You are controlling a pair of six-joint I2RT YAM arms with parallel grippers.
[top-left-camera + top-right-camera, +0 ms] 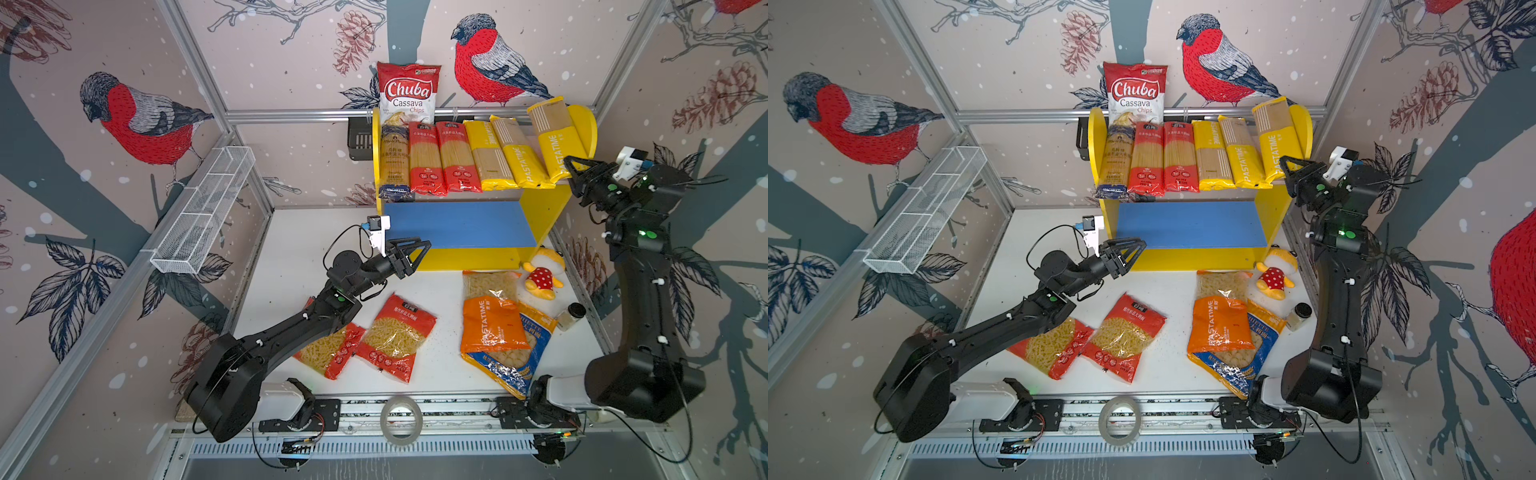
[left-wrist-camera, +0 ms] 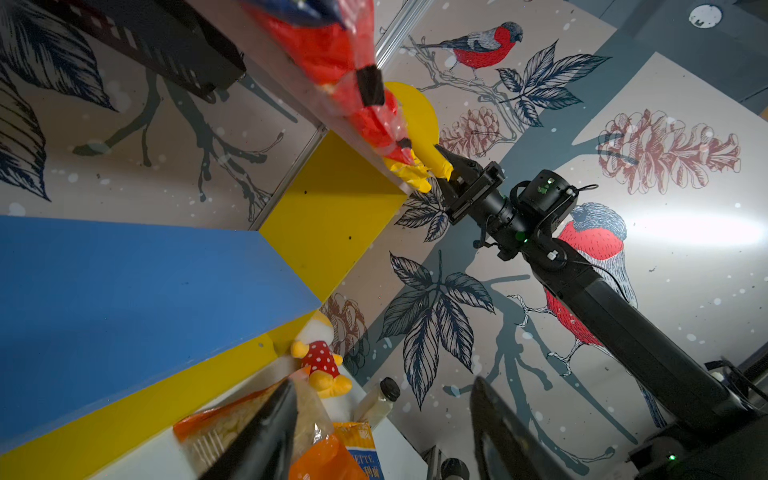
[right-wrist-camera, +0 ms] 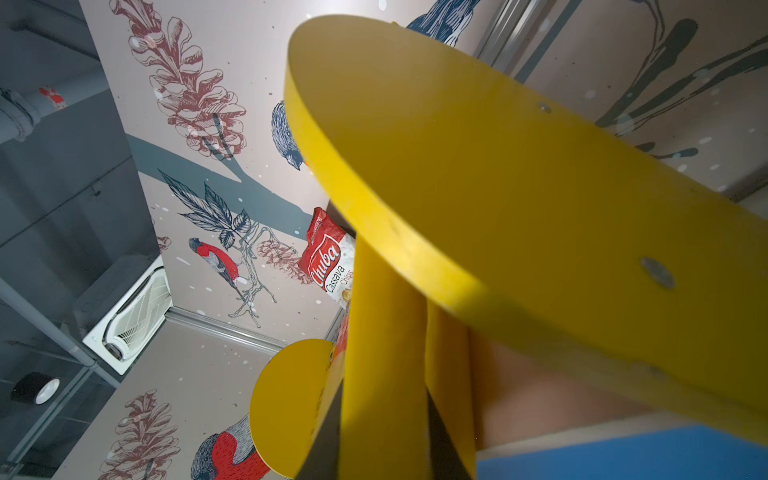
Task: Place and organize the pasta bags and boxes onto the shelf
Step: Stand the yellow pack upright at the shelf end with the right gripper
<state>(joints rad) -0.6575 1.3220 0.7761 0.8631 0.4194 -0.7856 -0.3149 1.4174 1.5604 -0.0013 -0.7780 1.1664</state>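
Two-tier shelf [image 1: 540, 208]: lower blue board [image 1: 457, 224] bare. Six spaghetti packs [image 1: 457, 158] lie on its upper level, and the rightmost yellow pack [image 1: 555, 141] is tilted and clasped by the right gripper [image 1: 570, 168]. Four short-pasta bags [image 1: 395, 332] are left on the table [image 1: 299, 249]. Left gripper [image 1: 426, 246] spread, empty, near the shelf front.

We see yellow sides on the shelf [image 1: 540, 208] and a blue board [image 1: 457, 224]. We see a dark blue spaghetti pack [image 1: 395, 164], red spaghetti packs [image 1: 424, 162] and yellow spaghetti packs [image 1: 486, 153]. The plush toy [image 1: 542, 279] is yellow with red, white-dotted clothes. The wallpaper [image 1: 145, 120] shows red-breasted birds.
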